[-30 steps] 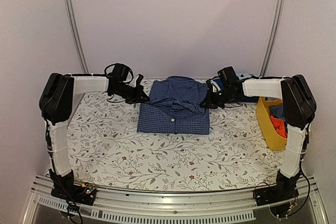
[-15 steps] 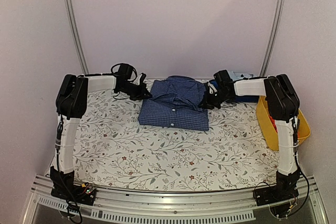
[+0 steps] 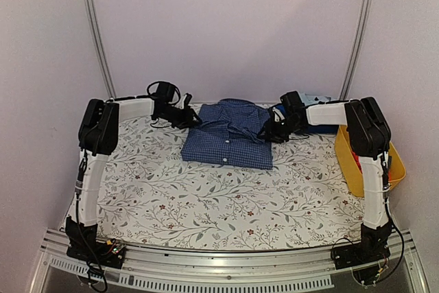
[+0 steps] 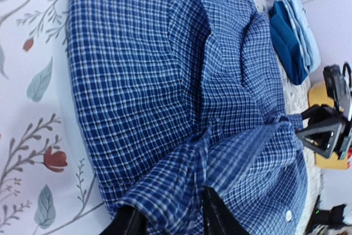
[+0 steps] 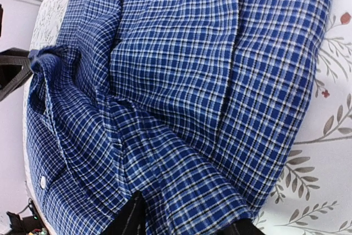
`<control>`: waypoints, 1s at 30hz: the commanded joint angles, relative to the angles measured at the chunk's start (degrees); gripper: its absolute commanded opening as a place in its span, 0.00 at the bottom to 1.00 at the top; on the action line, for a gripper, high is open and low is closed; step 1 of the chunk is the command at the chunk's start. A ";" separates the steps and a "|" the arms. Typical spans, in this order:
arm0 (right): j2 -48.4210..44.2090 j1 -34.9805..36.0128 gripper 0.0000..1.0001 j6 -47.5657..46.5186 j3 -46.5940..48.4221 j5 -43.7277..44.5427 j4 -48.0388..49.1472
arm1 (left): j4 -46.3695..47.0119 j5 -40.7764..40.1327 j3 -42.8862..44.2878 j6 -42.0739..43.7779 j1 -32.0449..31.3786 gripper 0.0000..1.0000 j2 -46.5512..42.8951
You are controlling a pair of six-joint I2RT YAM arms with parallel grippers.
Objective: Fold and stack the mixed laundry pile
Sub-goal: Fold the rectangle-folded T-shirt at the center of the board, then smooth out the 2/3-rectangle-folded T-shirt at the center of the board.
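One blue small-check shirt (image 3: 228, 141) lies folded into a rough rectangle at the far middle of the counter (image 3: 206, 204). Its collar points toward the back wall (image 3: 226, 32), its button front faces up, and one white button (image 3: 225, 160) shows near its front edge. Its near half lies flat on the leaf-and-flower print, while its far half is rumpled, with a raised ridge of cloth running between the two hands. The left hand (image 3: 194, 119) sits low at the middle of the shirt's left edge. Its wrist view shows both black fingers (image 4: 130, 222) standing partly apart astride the shirt's edge, released rather than clenched, with bunched check cloth lying in the gap. The right hand (image 3: 269, 128) is at the middle of the shirt's right edge, touching it, and its fingers (image 5: 131, 216) are likewise parted over a fold of the cloth, not squeezed together. Both arms reach out from the near edge and bend inward, so the hands face each other across the shirt. Just behind the right hand, at the counter's far right, rests a small stack (image 4: 291, 31) of folded cloth, dark teal-blue and pale blue, apart from the shirt. A yellow basket (image 3: 351, 169) stands at the right edge of the counter, partly hidden by the right arm. A bit of red-orange cloth (image 3: 357, 162) is visible inside it; what else it holds cannot be made out.
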 commanded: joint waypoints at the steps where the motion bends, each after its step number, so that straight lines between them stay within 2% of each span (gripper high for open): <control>1: -2.10 -1.36 0.54 0.00 0.02 0.29 0.29 | -0.27 -1.31 2.12 0.21 1.63 0.43 -1.51; 4: -6.59 -2.30 0.69 0.78 -0.77 -0.27 -0.04 | -0.21 -1.45 2.07 -0.48 2.79 0.62 -5.67; 7: -12.37 -2.47 0.81 0.72 -2.01 -0.60 -1.08 | -0.86 -0.94 0.39 -0.32 4.19 0.76 -10.90; 8: -13.63 -2.47 0.88 0.63 -2.87 -1.12 -1.36 | -0.88 -0.85 -1.17 -0.08 4.66 0.90 -12.74; 9: -15.72 -2.48 0.94 0.89 -3.75 -2.05 -1.68 | -0.87 -0.62 -3.96 0.20 4.95 0.95 -14.96; 11: -18.12 -2.35 0.96 1.17 -6.28 -4.90 -1.96 | -0.01 -0.30 -10.03 0.93 5.10 0.96 -19.72; 15: -22.66 1.11 0.94 1.97 -12.63 -9.53 -0.77 | 4.85 3.95 -24.90 1.77 3.65 0.95 -29.24; 19: -24.66 7.06 0.92 6.55 -18.11 -16.86 6.63 | 9.32 10.92 -34.71 1.01 -0.72 0.90 -34.27; 22: -23.40 10.49 0.90 11.93 -19.96 -20.60 14.52 | 12.97 15.98 -37.52 -0.92 -5.84 0.87 -34.48; 25: -19.76 12.45 0.89 17.71 -19.32 -24.22 21.68 | 16.13 17.26 -37.49 -3.63 -9.63 0.87 -32.29; 30: -12.09 12.73 0.88 23.36 -17.35 -26.13 28.45 | 25.85 19.41 -36.52 -10.77 -10.47 0.86 -25.63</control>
